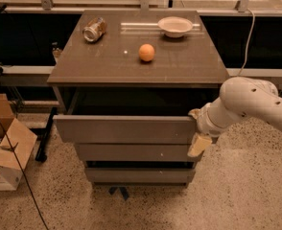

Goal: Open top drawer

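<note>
Looks mostly done, with top drawer (126,128) well out. Can't tell if pincer (197,131) at its right end grips it. Maybe needs final pull.
</note>
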